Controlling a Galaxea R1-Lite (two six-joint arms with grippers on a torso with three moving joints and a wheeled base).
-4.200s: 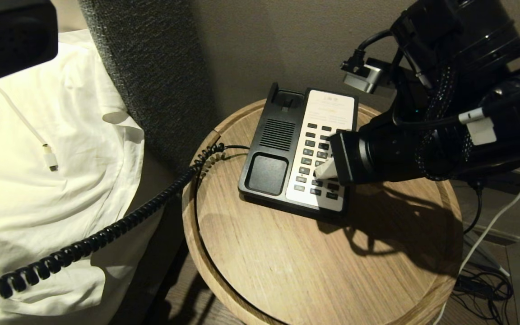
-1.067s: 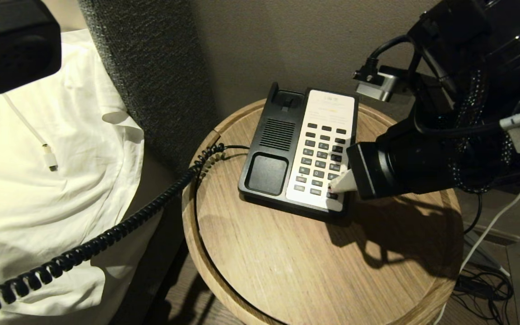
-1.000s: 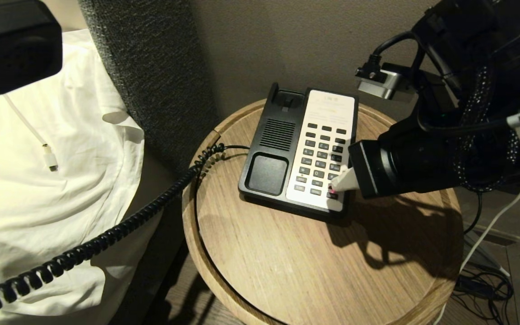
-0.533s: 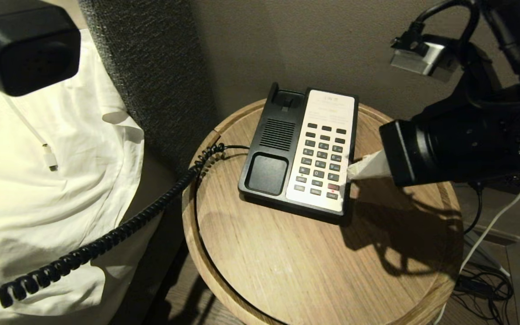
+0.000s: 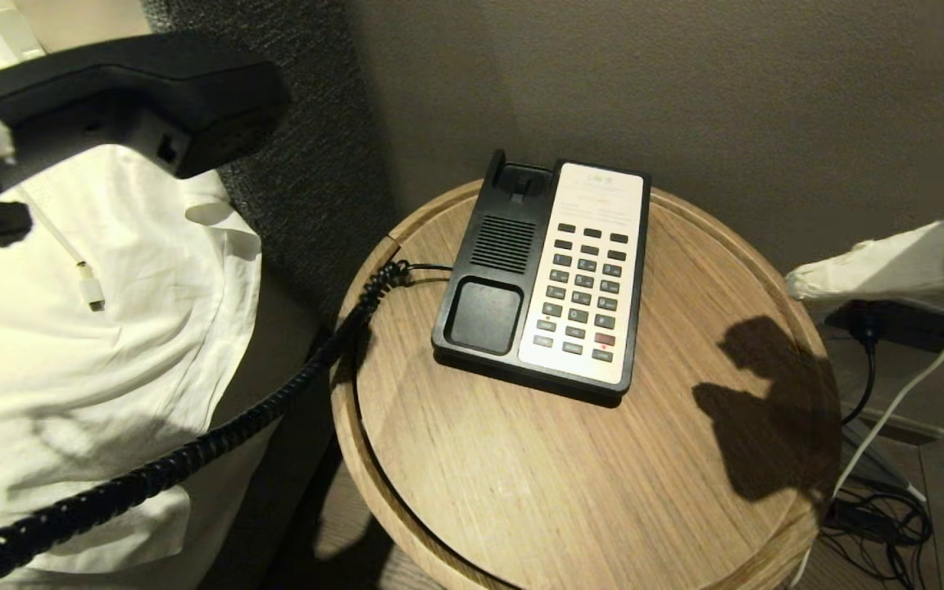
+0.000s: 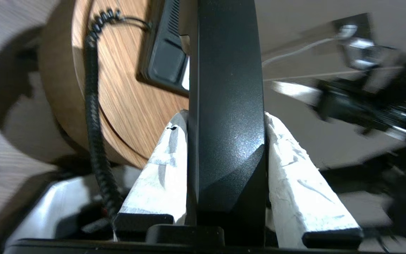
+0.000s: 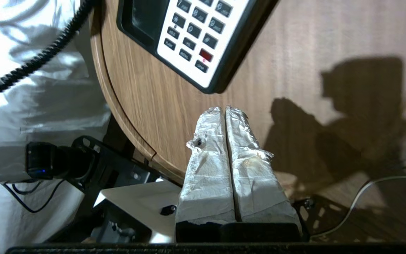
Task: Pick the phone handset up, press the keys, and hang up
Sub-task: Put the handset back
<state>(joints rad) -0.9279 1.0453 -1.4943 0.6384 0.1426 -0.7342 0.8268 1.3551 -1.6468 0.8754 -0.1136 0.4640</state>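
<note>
Left gripper [image 6: 226, 141] clamping phone handset [image 6: 226, 88], earpiece hidden

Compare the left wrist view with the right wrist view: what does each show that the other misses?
Left wrist only: the left gripper clamping the glossy black plastic phone handset.
Right wrist only: the dark grey rectangular keys with one red button.
Both: the round wooden table, black phone base and black coiled cord.
</note>
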